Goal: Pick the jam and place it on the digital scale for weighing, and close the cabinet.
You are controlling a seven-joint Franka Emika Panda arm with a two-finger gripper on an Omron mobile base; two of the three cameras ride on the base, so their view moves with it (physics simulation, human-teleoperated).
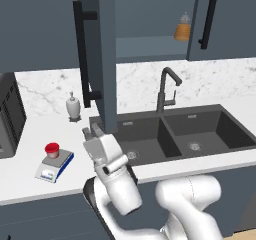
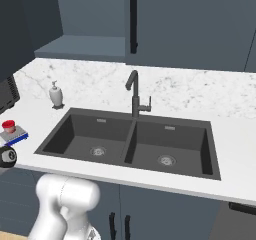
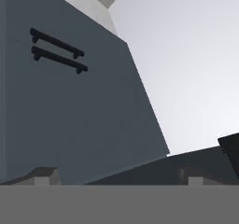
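The arm [image 1: 150,204] is glossy white, built of fat rounded links that bulge like bent tubes, with dark bands at the joints. Its hand [image 1: 102,151] is a blocky white piece with squared edges, and a dark round cap closes one joint end [image 2: 6,157].

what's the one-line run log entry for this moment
jam: on scale | cabinet door: open | bottle: on cabinet shelf | gripper: open, empty, near door's lower edge | left: close cabinet
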